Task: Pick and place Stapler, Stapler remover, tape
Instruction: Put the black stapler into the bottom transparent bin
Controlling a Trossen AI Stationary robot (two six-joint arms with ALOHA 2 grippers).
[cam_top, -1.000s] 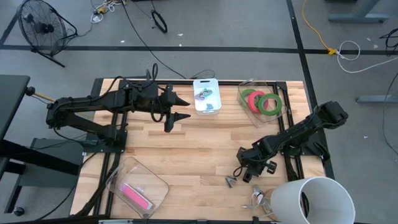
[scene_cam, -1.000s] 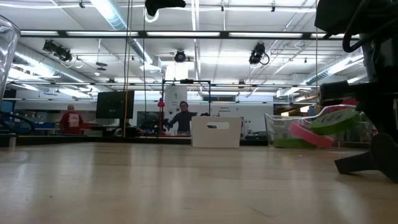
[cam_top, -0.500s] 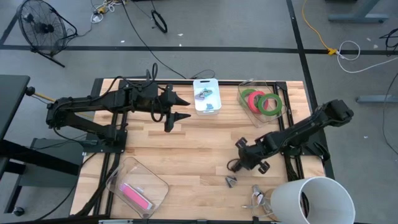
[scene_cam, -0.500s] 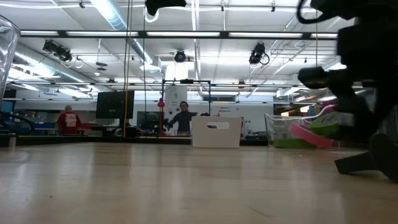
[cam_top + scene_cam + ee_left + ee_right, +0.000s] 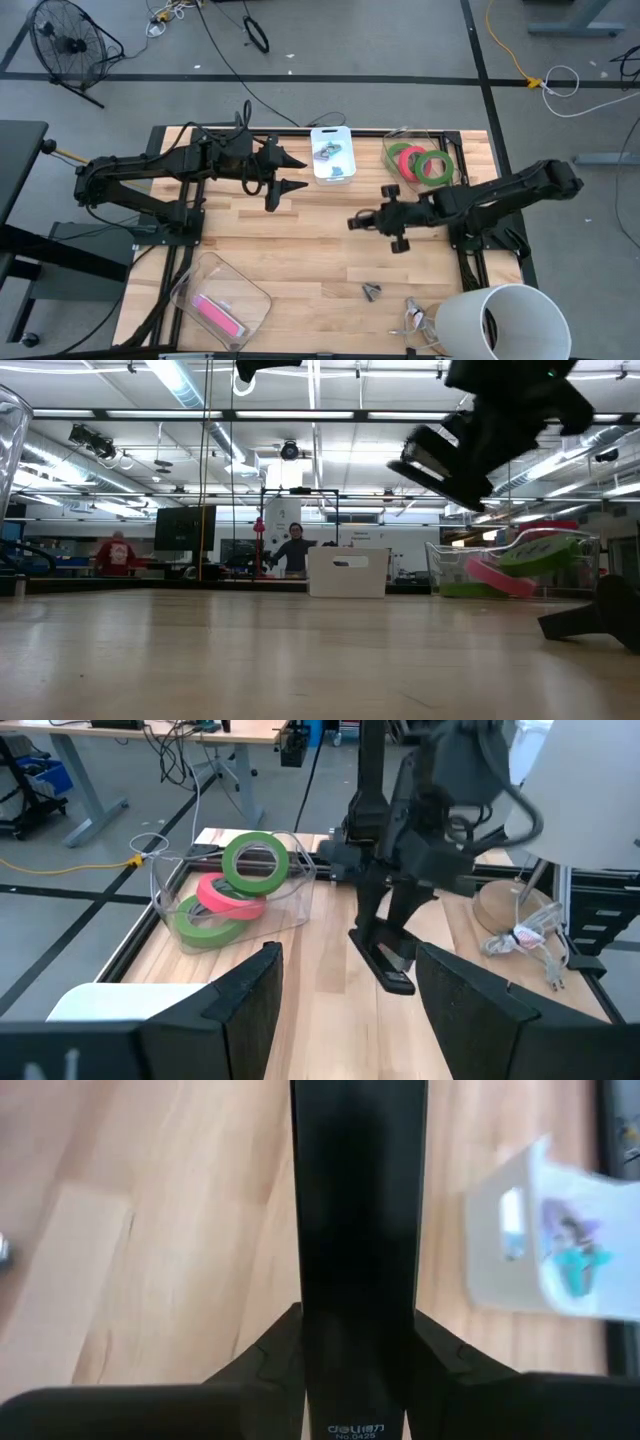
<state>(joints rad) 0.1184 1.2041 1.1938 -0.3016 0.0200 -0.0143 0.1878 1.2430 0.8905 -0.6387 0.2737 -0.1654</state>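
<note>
My right gripper [image 5: 383,221] is shut on a black stapler [image 5: 356,221] above the middle of the table, right of centre. The stapler also shows high in the low view [image 5: 445,465] and in the left wrist view [image 5: 386,958]. A small dark stapler remover [image 5: 371,291] lies on the table near the front edge. Two green tape rolls and one red tape roll [image 5: 420,163] lie in a clear tub [image 5: 392,139] at the far right; one green roll [image 5: 255,860] leans against the tub's wall. My left gripper [image 5: 290,172] hovers open and empty at the far left-centre. My right gripper pinches the stapler's two long sides [image 5: 312,1370] between its two fingers [image 5: 268,1352], at one end of the stapler. The fingers lie along the stapler, which sticks out ahead of them toward the table's left. It is lifted clear of the table, tilted in the low view.
A white tray [image 5: 332,155] with small items stands at the far middle. A clear tub with a pink thing [image 5: 218,313] stands at the front left. A white cylinder [image 5: 500,320] and a clear wrapped bundle [image 5: 415,320] are at the front right.
My right gripper has risen from near the stapler remover at the front right and gone toward the table's far edge and left, carrying the stapler up clear of the table. The stapler remover has stayed where it was.
</note>
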